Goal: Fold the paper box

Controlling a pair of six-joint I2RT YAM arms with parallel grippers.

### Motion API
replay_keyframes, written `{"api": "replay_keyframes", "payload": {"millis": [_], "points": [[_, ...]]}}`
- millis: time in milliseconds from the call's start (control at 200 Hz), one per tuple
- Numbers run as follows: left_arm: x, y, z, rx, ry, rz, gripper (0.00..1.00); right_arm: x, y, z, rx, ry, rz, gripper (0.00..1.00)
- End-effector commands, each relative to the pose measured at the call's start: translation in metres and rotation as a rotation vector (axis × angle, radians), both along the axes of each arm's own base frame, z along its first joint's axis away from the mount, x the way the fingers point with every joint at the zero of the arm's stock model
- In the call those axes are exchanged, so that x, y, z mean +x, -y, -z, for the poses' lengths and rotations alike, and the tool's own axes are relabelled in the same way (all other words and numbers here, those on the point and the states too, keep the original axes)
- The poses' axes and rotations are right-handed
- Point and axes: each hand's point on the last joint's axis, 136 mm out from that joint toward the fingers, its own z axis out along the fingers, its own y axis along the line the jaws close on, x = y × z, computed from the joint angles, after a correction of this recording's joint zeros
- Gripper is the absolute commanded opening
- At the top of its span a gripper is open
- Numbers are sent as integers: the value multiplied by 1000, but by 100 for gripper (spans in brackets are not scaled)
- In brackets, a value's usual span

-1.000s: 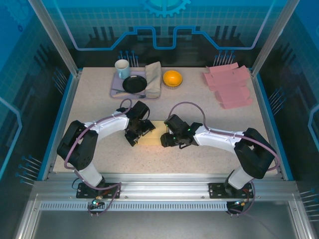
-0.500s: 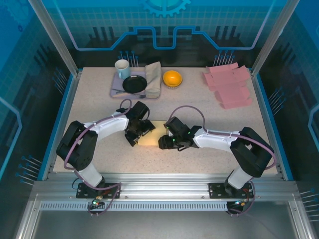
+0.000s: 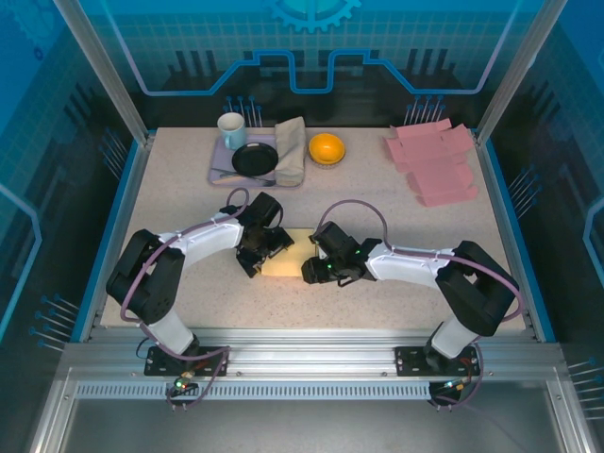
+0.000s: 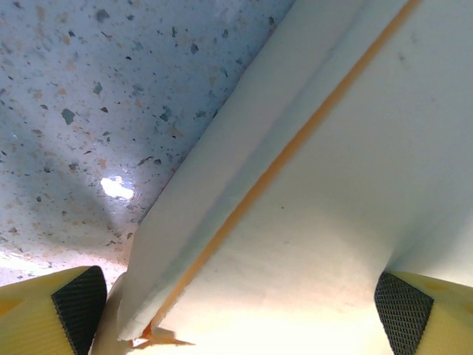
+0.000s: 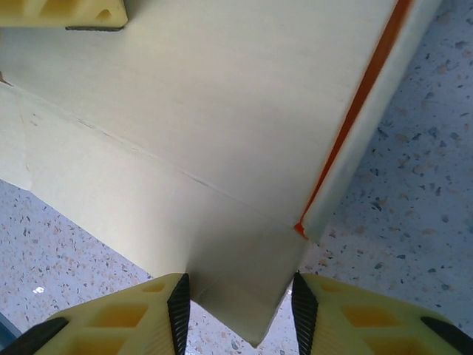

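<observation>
Top external view: the cream paper box (image 3: 286, 251) lies at the middle of the bench (image 3: 170, 189). The left gripper (image 3: 259, 249) sits at the box's 9 o'clock, its jaws wide open across the box end. Over the last second the right gripper (image 3: 317, 270) has slid toward 7 o'clock, narrowing its jaws around a flap corner (image 5: 236, 285). They are still apart and show no clear pinch. Probably the flap gets gripped and folded next.
</observation>
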Motion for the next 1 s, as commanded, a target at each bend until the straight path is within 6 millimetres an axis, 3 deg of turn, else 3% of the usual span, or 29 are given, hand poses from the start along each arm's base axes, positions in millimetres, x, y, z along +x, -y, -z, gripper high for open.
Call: {"api": "replay_keyframes", "payload": {"millis": [0, 205, 615, 995], "points": [[-28, -27, 29, 138, -110, -2, 97, 1, 7, 7, -49, 17, -1, 42], [-30, -29, 31, 147, -114, -4, 97, 4, 12, 7, -64, 23, 15, 41], [-25, -24, 29, 130, -108, -20, 97, 30, 23, 0, -37, 67, 30, 40], [-20, -20, 33, 122, -121, -31, 97, 35, 30, 9, -19, 57, 30, 35]]}}
